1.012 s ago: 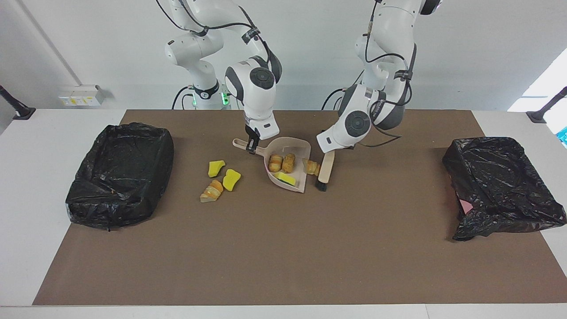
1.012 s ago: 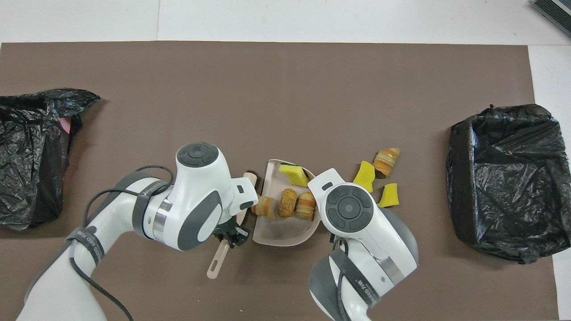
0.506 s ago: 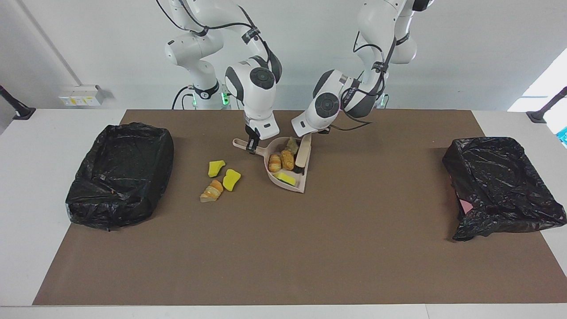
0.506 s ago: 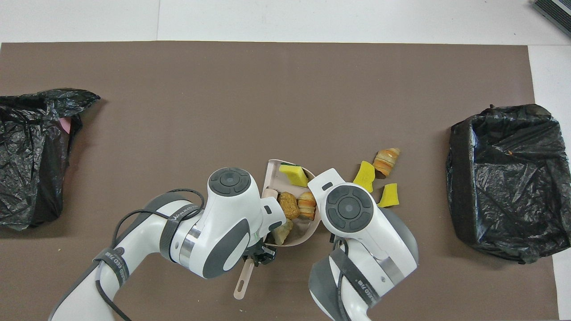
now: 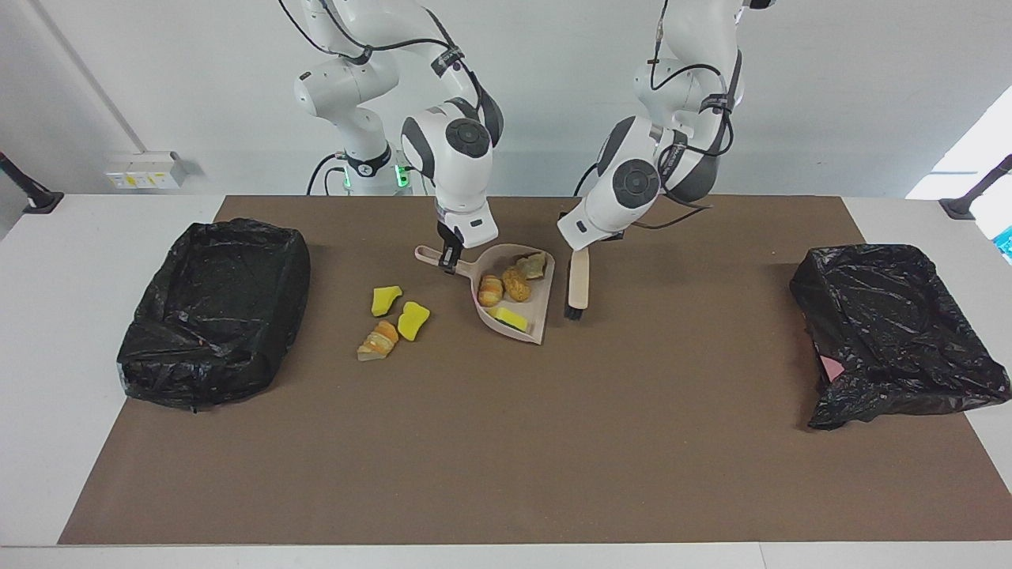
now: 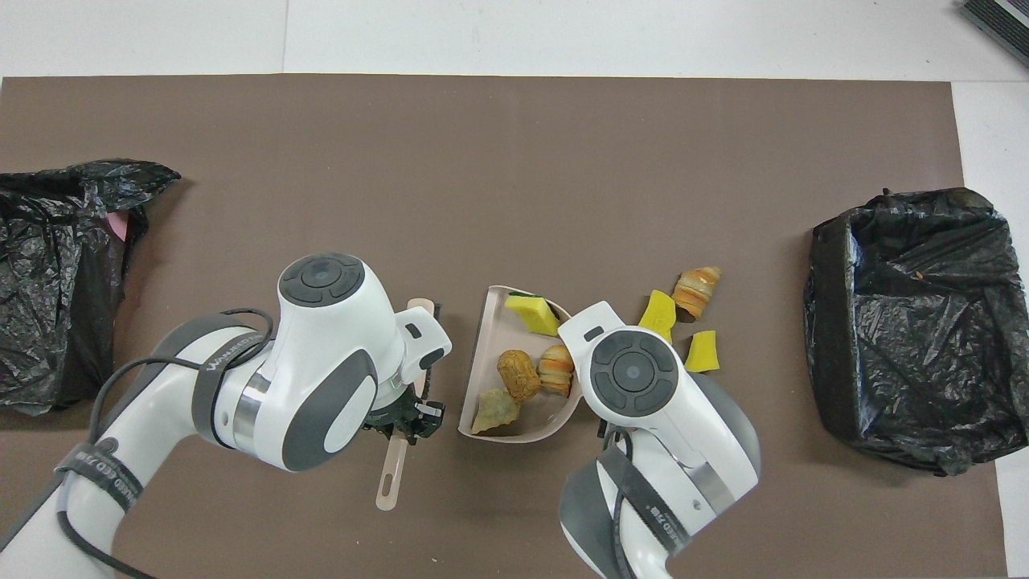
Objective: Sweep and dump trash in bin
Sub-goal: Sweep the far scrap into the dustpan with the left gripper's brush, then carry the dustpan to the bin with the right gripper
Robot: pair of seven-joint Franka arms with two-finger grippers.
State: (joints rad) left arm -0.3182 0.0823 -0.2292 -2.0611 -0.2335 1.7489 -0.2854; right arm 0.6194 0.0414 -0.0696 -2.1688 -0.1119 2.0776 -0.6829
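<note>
A beige dustpan (image 5: 547, 307) (image 6: 482, 338) lies on the brown mat, its open edge toward the left arm's end. My right gripper (image 5: 451, 261) is shut on its handle; the overhead view hides that grip under the wrist. Several pieces of trash (image 5: 515, 284) (image 6: 518, 374) lie in the pan: bread lumps and a yellow sponge chunk (image 6: 532, 314). Three more pieces of trash sit on the mat beside the pan toward the right arm's end: two yellow chunks (image 5: 413, 320) (image 5: 385, 299) and a bread piece (image 5: 378, 340). My left gripper (image 5: 579, 243) (image 6: 402, 418) is shut on a beige brush (image 5: 579, 280) just outside the pan's open edge.
A bin lined with a black bag (image 5: 213, 308) (image 6: 908, 322) stands at the right arm's end of the mat. Another black-bagged bin (image 5: 893, 332) (image 6: 48, 273) stands at the left arm's end.
My left gripper swung the brush into the pan, pushing a bread piece in, then drew back out to beside the open edge. The right gripper and the pan stayed put.
</note>
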